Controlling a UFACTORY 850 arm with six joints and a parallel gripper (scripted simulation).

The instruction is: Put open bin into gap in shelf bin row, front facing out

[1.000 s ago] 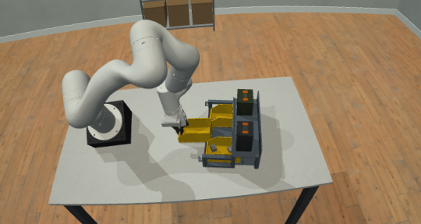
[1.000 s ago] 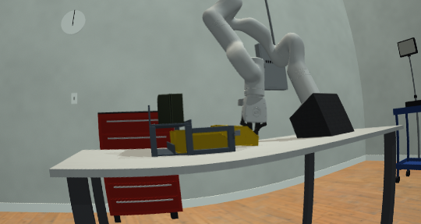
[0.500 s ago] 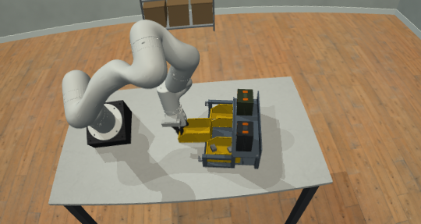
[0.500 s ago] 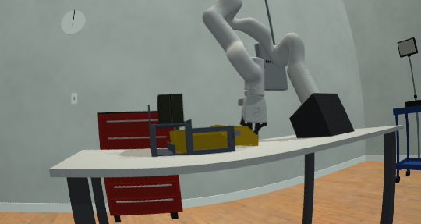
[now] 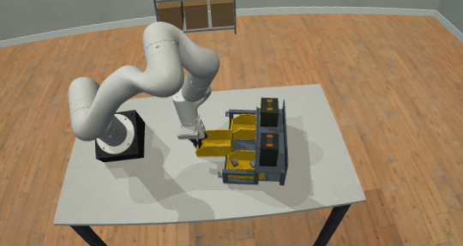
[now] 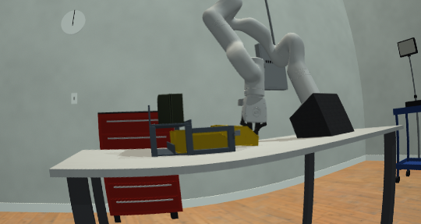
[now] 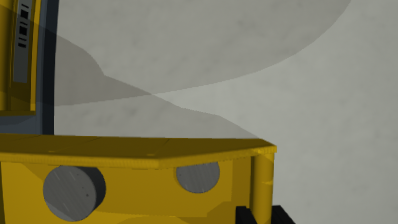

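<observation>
The loose yellow open bin [image 5: 214, 143] lies on the table just left of the grey shelf [image 5: 257, 146], touching its front. My gripper [image 5: 198, 141] stands over the bin's end far from the shelf and is shut on that end wall. In the wrist view the yellow bin [image 7: 135, 185] fills the lower left, with two grey round parts [image 7: 74, 186] [image 7: 198, 176] inside, and my dark fingertips clamp its corner post. From the side view the gripper [image 6: 254, 128] points down onto the bin [image 6: 242, 135]. Other yellow bins [image 5: 243, 123] sit on the shelf.
Two dark boxes [image 5: 270, 107] [image 5: 269, 148] stand on the shelf's low upper board. The arm's black base [image 5: 120, 135] sits at the table's left. A red drawer cabinet [image 6: 136, 158] stands behind the table and a blue cart [image 6: 407, 139] at the far right.
</observation>
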